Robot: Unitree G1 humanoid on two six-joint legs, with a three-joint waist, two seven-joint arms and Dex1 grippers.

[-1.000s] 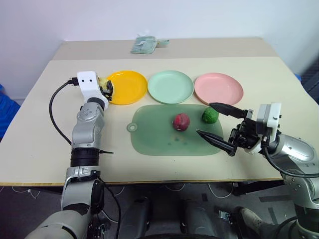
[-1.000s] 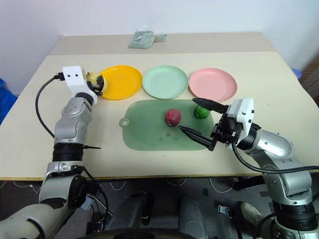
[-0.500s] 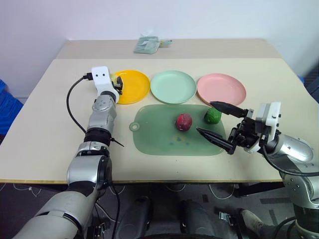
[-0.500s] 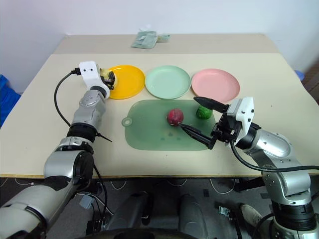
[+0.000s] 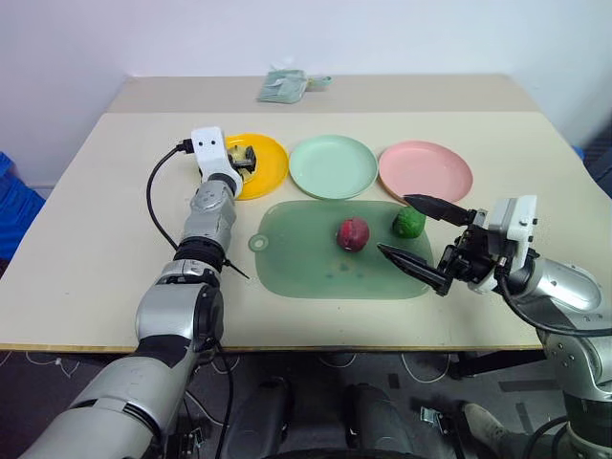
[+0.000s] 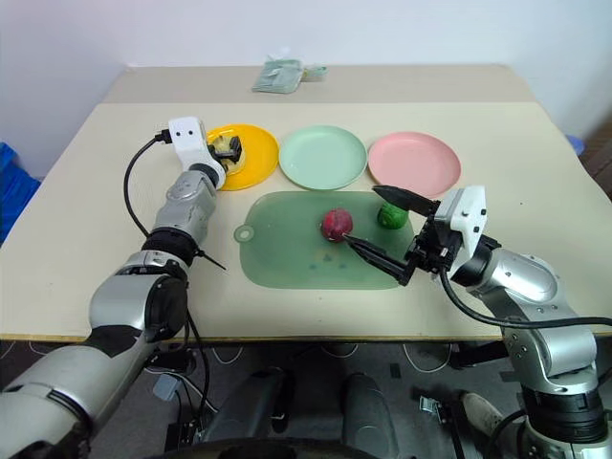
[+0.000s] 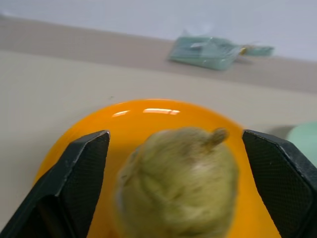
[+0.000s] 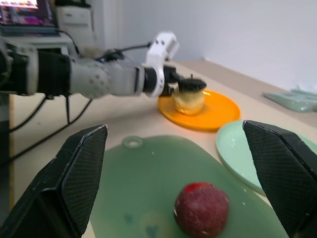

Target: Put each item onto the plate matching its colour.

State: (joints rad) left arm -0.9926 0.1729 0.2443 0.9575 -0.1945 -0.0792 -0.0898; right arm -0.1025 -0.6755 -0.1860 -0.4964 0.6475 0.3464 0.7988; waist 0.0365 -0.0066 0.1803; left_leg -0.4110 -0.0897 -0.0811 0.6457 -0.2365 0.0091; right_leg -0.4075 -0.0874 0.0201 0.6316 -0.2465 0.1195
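Observation:
The pale yellow pear (image 7: pixel 178 183) stands on the orange-yellow plate (image 5: pixel 270 164) between the fingers of my left gripper (image 5: pixel 241 159), which is open, with a small gap on each side of the fruit. On the green mat (image 5: pixel 306 263) lie the dark red fruit (image 5: pixel 352 233) and, at its right edge, the bright green fruit (image 5: pixel 408 222). My right gripper (image 6: pixel 360 217) hovers open just to the right of these two, one finger over the green fruit. The mint green plate (image 5: pixel 332 165) and the pink plate (image 5: pixel 425 171) hold nothing.
A pale green packet (image 5: pixel 282 86) lies at the table's far edge. A black cable (image 5: pixel 153 196) loops beside my left arm. The three plates stand in a row behind the mat.
My left gripper has carried the pear rightward from the yellow plate's rim to over the plate, and its fingers have spread off the fruit. The right arm has kept still.

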